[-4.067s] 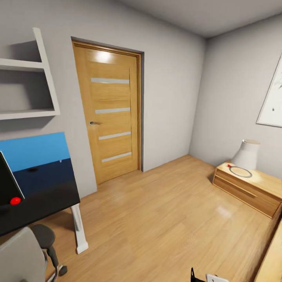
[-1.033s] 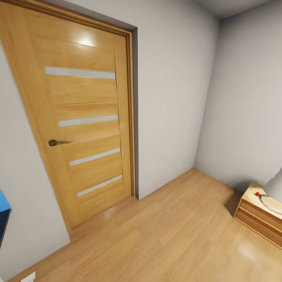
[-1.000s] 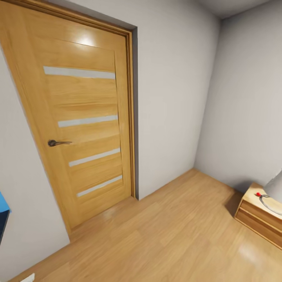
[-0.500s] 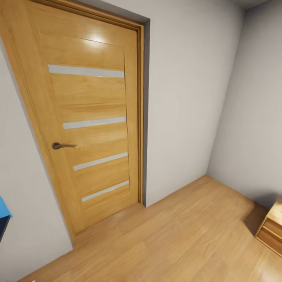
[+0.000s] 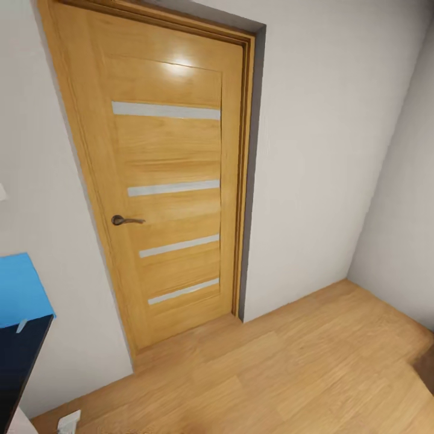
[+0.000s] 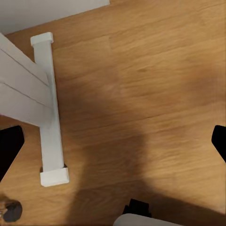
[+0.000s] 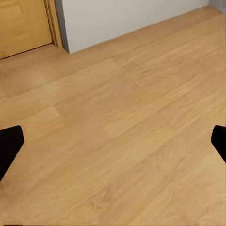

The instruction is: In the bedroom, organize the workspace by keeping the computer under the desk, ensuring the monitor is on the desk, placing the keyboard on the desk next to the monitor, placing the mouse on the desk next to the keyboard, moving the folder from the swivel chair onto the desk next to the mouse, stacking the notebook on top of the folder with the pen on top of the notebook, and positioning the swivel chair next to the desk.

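A black tabletop corner shows at the lower left edge of the head view, with a bright blue panel standing above it against the wall. My left gripper hangs open over the wood floor, its black fingertips far apart and nothing between them. A white table leg foot lies on the floor below it, and a small dark caster sits close by. My right gripper is also open over bare floor, near the foot of the door.
A closed wooden door with a dark lever handle faces me in a grey wall. Wood flooring stretches right toward the room corner. The white leg foot shows at the bottom left.
The camera has turned left. The door slid rightward in the picture, the wooden chest left the right edge, and the blue panel and black tabletop came in at the left.
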